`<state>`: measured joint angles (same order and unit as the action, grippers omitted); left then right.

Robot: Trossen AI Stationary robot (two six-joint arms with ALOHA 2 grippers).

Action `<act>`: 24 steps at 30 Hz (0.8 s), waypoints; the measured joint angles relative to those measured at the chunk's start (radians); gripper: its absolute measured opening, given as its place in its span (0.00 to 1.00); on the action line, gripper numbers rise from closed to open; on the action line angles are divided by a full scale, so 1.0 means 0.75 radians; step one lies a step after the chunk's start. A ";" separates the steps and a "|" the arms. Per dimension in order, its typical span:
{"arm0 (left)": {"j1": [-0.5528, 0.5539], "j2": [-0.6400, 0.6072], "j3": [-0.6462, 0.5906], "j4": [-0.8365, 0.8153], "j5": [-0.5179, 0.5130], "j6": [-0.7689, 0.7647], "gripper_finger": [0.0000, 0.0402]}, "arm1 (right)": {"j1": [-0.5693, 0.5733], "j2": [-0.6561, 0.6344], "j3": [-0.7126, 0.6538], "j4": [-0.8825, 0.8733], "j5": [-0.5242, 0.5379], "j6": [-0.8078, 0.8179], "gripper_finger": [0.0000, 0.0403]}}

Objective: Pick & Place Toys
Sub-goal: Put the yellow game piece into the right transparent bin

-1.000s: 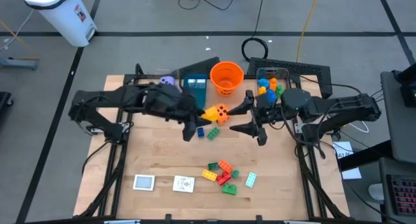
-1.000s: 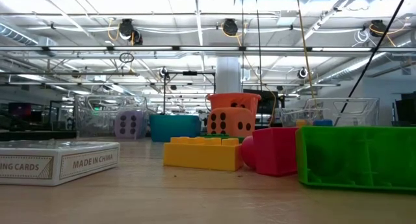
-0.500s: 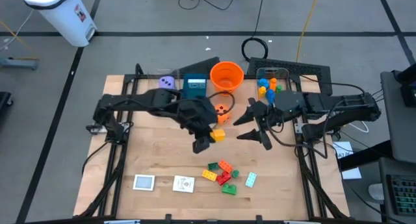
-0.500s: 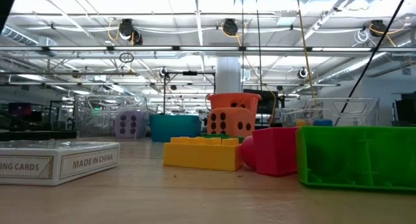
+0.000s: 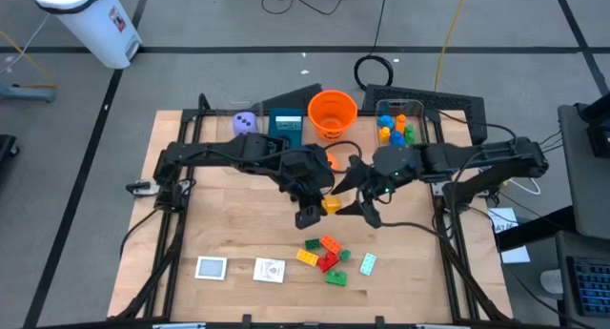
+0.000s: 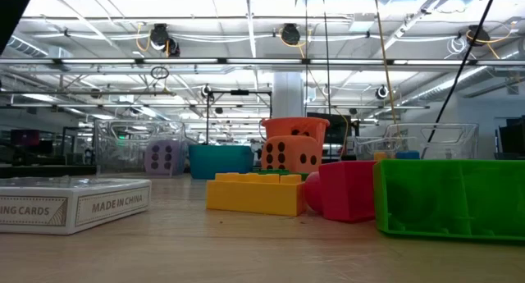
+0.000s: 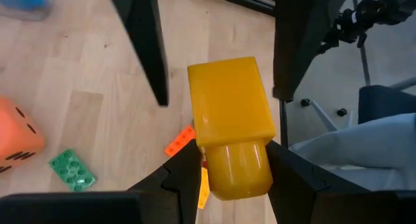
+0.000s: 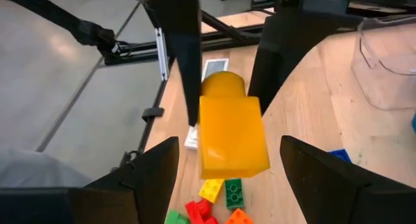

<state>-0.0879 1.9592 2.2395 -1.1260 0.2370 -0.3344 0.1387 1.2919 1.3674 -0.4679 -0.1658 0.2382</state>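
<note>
While both arms meet above mid-surface in the high view, the left tool (image 5: 317, 209) clenches a yellow brick (image 5: 331, 205). Left wrist view: fingers (image 7: 185, 178) pinch it. Right wrist view: the right tool (image 8: 224, 169) flanks it, spread, untouching.

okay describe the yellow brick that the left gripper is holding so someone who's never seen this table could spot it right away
Start at the orange bucket at the table's far edge and come toward the middle, where the two arms meet. There the left gripper is shut on the yellow brick, with the open right gripper facing it. It is the only brick lifted off the wood.
</note>
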 joint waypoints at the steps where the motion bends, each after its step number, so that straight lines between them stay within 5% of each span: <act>1: 0.000 0.001 0.000 0.000 -0.001 0.000 0.37 | 0.000 0.007 0.000 0.000 0.000 0.000 0.65; 11: -0.006 0.001 0.000 0.033 -0.009 0.025 0.37 | -0.019 0.072 0.000 0.082 -0.119 0.016 0.62; 24: -0.015 -0.004 0.000 0.043 -0.018 0.050 0.37 | -0.046 0.077 -0.004 0.110 -0.176 0.045 0.45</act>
<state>-0.0990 1.9565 2.2395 -1.0940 0.2235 -0.2970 0.1044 1.3500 1.3647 -0.3855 -0.2975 0.2719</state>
